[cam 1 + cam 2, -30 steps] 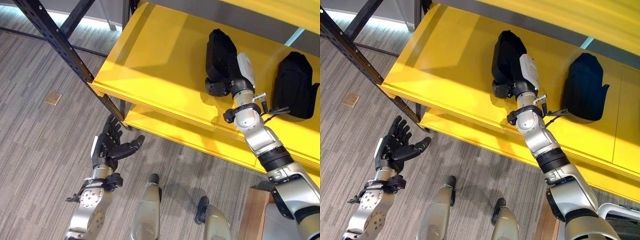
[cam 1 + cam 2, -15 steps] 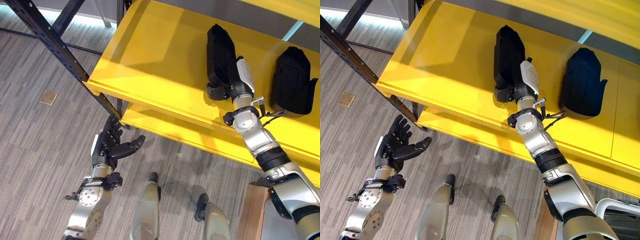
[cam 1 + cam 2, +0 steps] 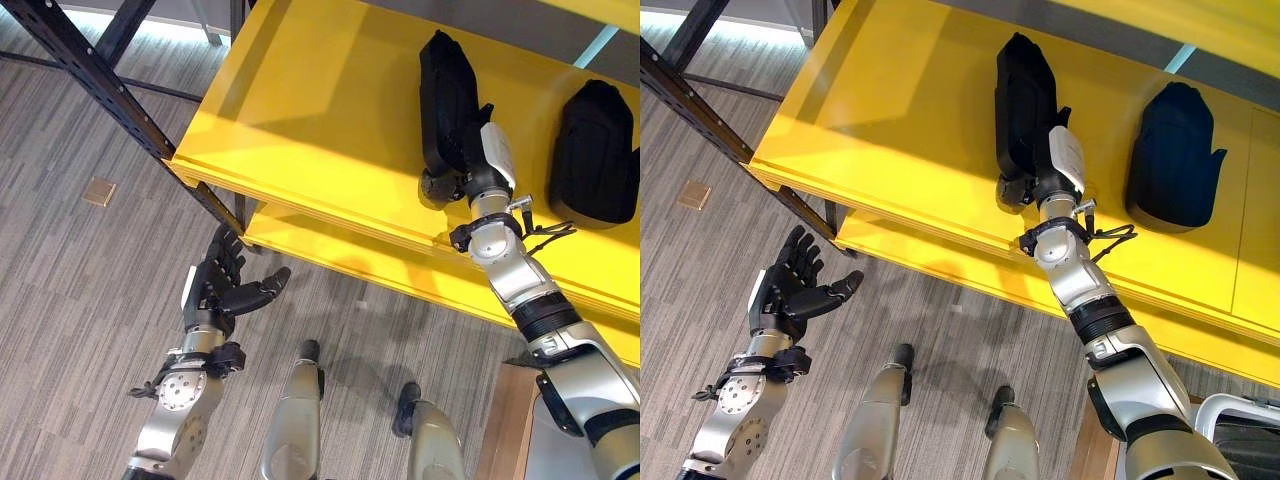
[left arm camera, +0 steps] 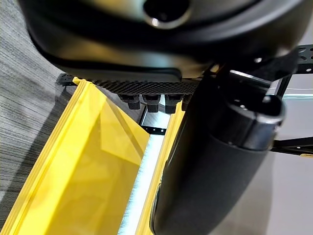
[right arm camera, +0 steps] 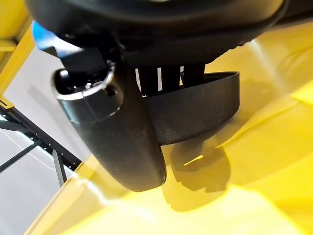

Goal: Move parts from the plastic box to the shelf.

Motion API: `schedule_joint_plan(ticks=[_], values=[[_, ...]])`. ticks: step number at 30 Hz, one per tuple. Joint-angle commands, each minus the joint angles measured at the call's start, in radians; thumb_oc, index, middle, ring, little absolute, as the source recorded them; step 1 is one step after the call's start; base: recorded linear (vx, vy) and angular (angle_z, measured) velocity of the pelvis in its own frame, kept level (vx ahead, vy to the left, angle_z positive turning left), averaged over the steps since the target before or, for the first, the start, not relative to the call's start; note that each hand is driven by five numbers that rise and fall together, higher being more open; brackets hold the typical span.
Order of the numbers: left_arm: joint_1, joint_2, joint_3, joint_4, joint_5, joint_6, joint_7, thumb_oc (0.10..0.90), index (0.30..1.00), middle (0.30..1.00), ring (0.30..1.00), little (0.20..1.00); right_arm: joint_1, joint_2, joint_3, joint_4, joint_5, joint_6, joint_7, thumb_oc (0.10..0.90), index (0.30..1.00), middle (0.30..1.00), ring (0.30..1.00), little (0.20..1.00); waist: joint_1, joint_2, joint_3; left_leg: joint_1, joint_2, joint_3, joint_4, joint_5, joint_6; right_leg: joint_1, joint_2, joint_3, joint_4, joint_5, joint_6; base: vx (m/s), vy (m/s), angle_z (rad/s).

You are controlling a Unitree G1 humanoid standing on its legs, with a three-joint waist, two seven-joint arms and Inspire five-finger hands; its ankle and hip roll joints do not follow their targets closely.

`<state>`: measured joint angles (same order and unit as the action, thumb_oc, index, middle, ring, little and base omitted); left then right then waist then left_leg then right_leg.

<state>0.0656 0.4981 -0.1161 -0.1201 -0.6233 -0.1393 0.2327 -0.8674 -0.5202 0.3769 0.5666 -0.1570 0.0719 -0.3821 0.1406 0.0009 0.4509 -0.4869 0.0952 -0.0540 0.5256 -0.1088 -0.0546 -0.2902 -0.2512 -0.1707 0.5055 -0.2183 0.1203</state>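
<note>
My right hand holds a long black part [image 3: 447, 80] just above the yellow shelf [image 3: 300, 110]. My right hand [image 3: 478, 165] grips its near end, fingers straight along the part and the part's tab sticking out past its right side. In the right wrist view the straight fingers [image 5: 166, 73] reach inside the part, behind its end [image 5: 200, 110] wall, and the thumb [image 5: 122, 142] sits beside it. A second black part [image 3: 592, 150] lies on the shelf to the right. My left hand [image 3: 225, 290] hangs open and empty over the floor, below the shelf's front edge.
A black perforated rack upright [image 3: 110, 90] slants down at the shelf's left corner. A lower yellow shelf [image 3: 350, 260] runs beneath the upper one. A wooden edge [image 3: 505, 420] shows at the bottom right. A small brass floor plate [image 3: 100, 190] sits on the carpet.
My right hand has lowered the long black part toward the shelf, and the part's tab now shows beside the hand. The camera has shifted slightly. The left hand stays put.
</note>
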Motion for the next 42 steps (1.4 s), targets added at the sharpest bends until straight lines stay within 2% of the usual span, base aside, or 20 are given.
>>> schedule_joint_plan(ticks=[1, 17, 42], values=[[-0.010, 0.047, 0.020, -0.151, 0.014, -0.127, 0.016, 0.900, 1.000, 1.000, 1.000, 1.000, -0.140, -0.037, -0.059, -0.025, -0.056, -0.038, -0.097, 0.400, 0.300, 0.300, 0.300, 0.300, 0.004, 0.013, -0.051, 0.022, 0.107, 0.000, 0.018, -0.034, -0.026, 0.069, -0.034, 0.054, 0.002, -0.014, 0.001, 0.00, 0.000, 0.00], [-0.035, 0.038, 0.005, -0.156, 0.027, -0.139, 0.039, 0.900, 1.000, 1.000, 1.000, 1.000, -0.082, 0.023, -0.154, -0.163, -0.139, -0.040, -0.219, 0.400, 0.300, 0.300, 0.300, 0.300, -0.004, 0.025, -0.057, 0.006, 0.104, -0.005, 0.037, -0.048, -0.022, 0.056, -0.034, 0.058, 0.026, -0.030, 0.001, 0.00, 0.000, 0.00], [-0.039, 0.037, -0.001, -0.147, 0.041, -0.139, 0.057, 0.900, 1.000, 1.000, 1.000, 1.000, -0.026, 0.086, -0.169, -0.223, -0.138, -0.056, -0.243, 0.400, 0.300, 0.300, 0.300, 0.300, -0.014, 0.029, -0.057, -0.009, 0.105, -0.010, 0.045, -0.046, -0.021, 0.042, -0.033, 0.059, 0.042, -0.032, -0.001, 0.00, 0.000, 0.00]])
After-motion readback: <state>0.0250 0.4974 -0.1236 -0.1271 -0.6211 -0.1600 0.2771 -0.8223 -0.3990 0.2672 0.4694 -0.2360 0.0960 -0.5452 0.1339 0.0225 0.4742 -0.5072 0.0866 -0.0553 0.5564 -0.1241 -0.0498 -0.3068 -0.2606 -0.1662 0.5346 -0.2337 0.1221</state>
